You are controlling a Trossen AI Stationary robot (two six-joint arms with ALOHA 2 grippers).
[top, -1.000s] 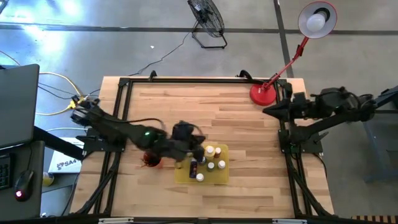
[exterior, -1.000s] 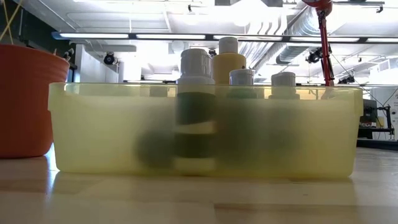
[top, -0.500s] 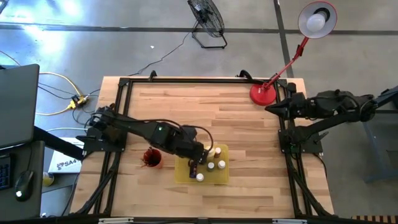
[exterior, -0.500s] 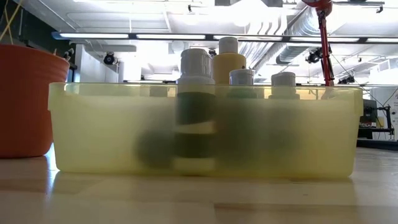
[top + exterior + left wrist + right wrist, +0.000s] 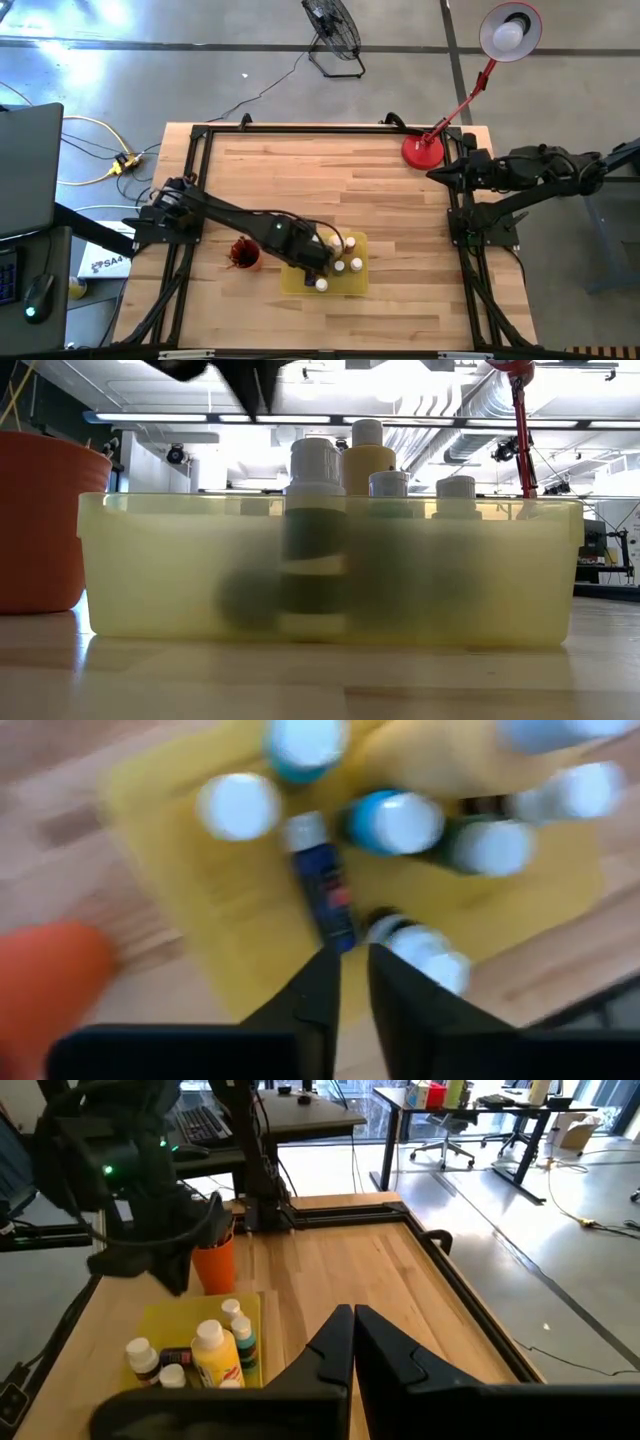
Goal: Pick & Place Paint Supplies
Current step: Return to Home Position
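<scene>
A flat yellow tray [image 5: 360,290] [image 5: 230,930] lies near the table's front edge and holds several paint bottles with pale caps [image 5: 340,266] [image 5: 388,484]. Most of them stand upright. One dark blue bottle [image 5: 325,895] lies flat on the tray floor. My left gripper [image 5: 318,262] [image 5: 352,960] hangs over the tray's left half and points down. Its fingers stand a narrow gap apart, just short of the lying bottle's bottom end. My right gripper [image 5: 432,176] [image 5: 352,1330] waits shut above the table's right edge.
A red cup [image 5: 243,254] [image 5: 35,520] stands on the table just left of the tray, with thin sticks [image 5: 15,395] rising from it. A red lamp's base [image 5: 422,151] sits at the far right. Bare wood lies across the far half of the table.
My left gripper has swung from over the tray's far edge toward the near edge and a little left. It has tipped from a slant to pointing almost straight down and has sunk, so its dark tip now shows at the top of the low view.
</scene>
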